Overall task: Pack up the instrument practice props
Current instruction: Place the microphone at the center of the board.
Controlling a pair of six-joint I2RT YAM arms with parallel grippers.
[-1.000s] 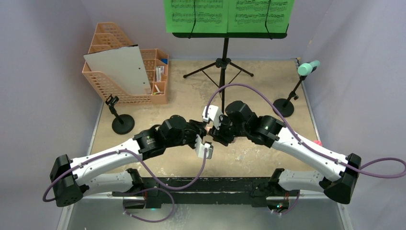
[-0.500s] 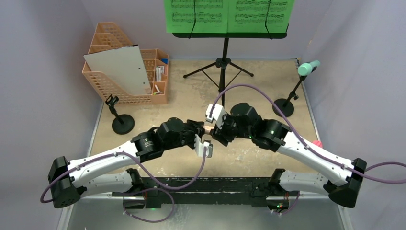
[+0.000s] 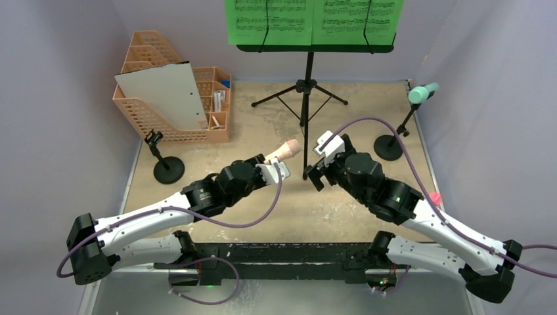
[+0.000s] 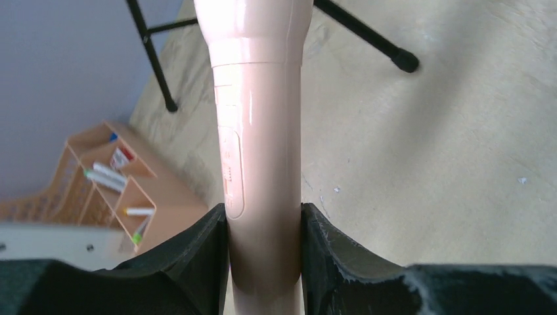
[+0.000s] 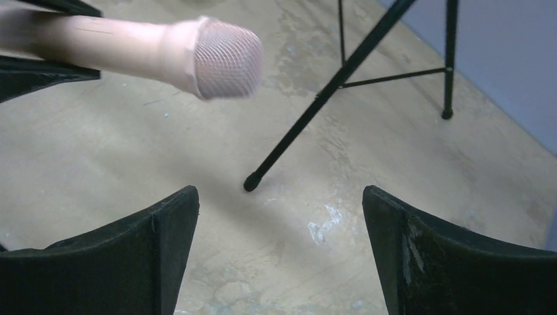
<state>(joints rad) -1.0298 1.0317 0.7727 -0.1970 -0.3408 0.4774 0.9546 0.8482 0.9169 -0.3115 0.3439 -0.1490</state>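
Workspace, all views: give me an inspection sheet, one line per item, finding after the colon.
Surface: tan table, scuffed, with pale marks.
Job's things: music stand upright at the back, carrying two green sheet-music pages; mint microphone in its holder, right; second holder empty, left; pink microphone off the table, in the left gripper.
Clutter: orange mesh organizer with pens, grey-white board leaning in it.
Grippers: left gripper shut on the pink microphone's handle; right gripper open, empty.
Cables: purple cables arc from both wrists.
Surroundings: plain grey walls on three sides.
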